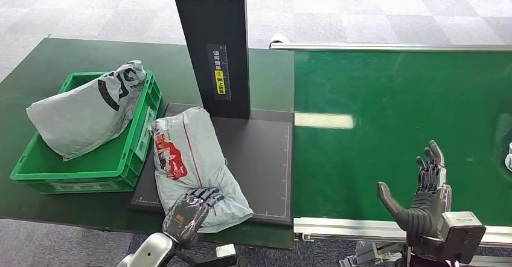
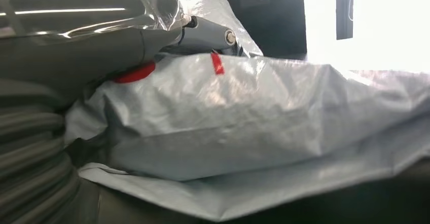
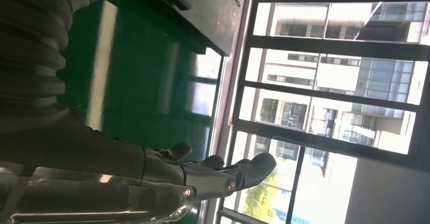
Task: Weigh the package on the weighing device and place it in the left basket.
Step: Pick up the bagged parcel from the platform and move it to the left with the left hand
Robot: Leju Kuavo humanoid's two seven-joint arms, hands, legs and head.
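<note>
Low in the head view, left of centre, the left hand (image 1: 192, 209) rests w/ fingers curled over the near end of the package (image 1: 193, 161). The left wrist view shows its index finger lying along the top of the crinkled grey film (image 2: 263, 117), but whether fingers actually pinch the bag or just lie on it, can't tell. Right hand (image 1: 422, 197), lower right of the frame, is spread wide w/ nothing in it, hovering above the green conveyor belt (image 1: 392, 98); right wrist view shows the same splayed fingers (image 3: 223, 171).

Package lies flat on the dark scale platform (image 1: 259, 158), mid-frame, its upper left edge touching or just beside the green basket (image 1: 84, 167). That basket, at left, already holds another grey bag (image 1: 84, 110) that leans over the rim facing away from the scale.

Risks, as judgement:
- Film is slick & slack; a grip on one end only prob. lets the contents sag & the bag slide out mid-lift.
- Hand weight on the bag while weighing could skew the reading.
- Swinging left, the drooping end may catch the basket rim or shove the basket.
- The bag already inside takes up much room; the new one could perch on it & slip off over the edge.
- Black post (image 1: 211, 43) stands just behind the scale; a high lift could clip it.
</note>
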